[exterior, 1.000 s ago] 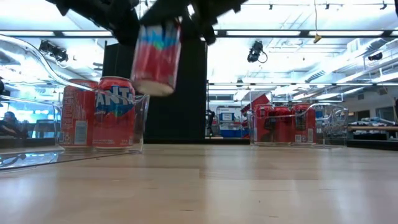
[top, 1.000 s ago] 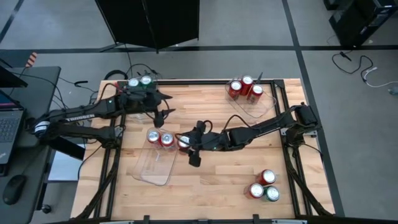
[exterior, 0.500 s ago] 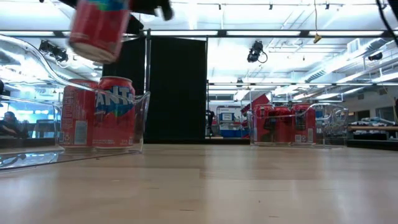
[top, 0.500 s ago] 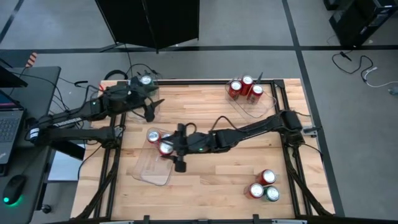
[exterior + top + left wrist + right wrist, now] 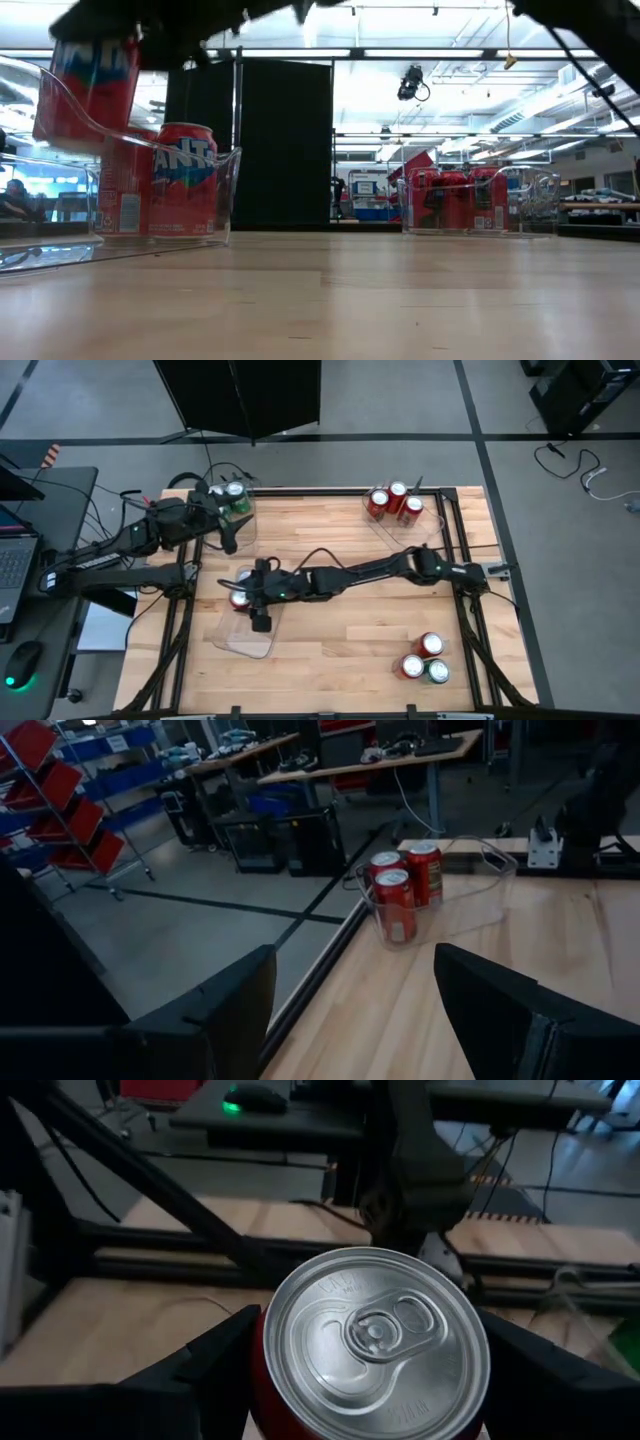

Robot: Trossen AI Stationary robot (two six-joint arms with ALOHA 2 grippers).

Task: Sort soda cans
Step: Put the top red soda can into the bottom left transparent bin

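- High view: the right gripper reaches far across the wooden table, closed around a red cylindrical soda can with a silver top, over the clear rectangular plastic tray beneath it. The left gripper hangs well behind it, next to the green cans at the table's far left corner. Three red cans in a second clear tray sit far off along the right arm's reach, and a loose trio of two red cans and one green stands near that arm's base side.
- Low view: the gripped red can is held tilted, clear of the tabletop, just in front of two red cans standing in the tray.
- Left wrist view: the left gripper's fingers stand wide apart with nothing between them; ahead are red cans in a clear tray.
- Right wrist view: the silver can top fills the space between the right gripper's two fingers, which press its sides.
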